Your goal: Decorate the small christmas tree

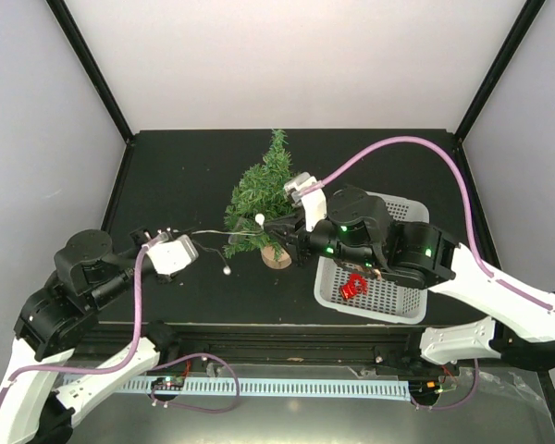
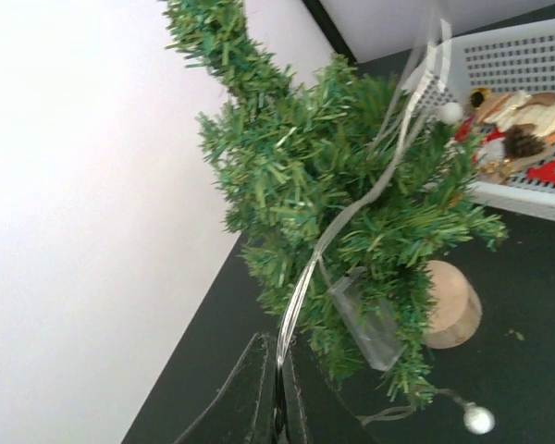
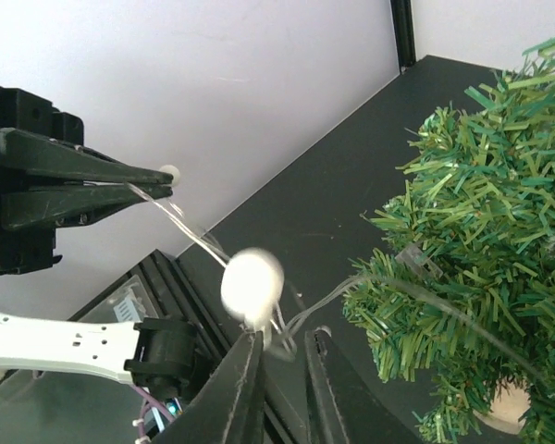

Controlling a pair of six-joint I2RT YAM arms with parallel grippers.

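The small christmas tree stands tilted on its wooden disc base at mid-table. It fills the left wrist view and the right side of the right wrist view. A clear light string with white balls drapes over it. My left gripper is shut on the string's strand just left of the tree. My right gripper is at the tree's lower branches, narrowly open, with wire loops between its tips and a blurred white ball just above them.
A white basket with a red ornament and other decorations lies right of the tree, under my right arm. Another white ball hangs in the air near my left gripper. White walls enclose the black table.
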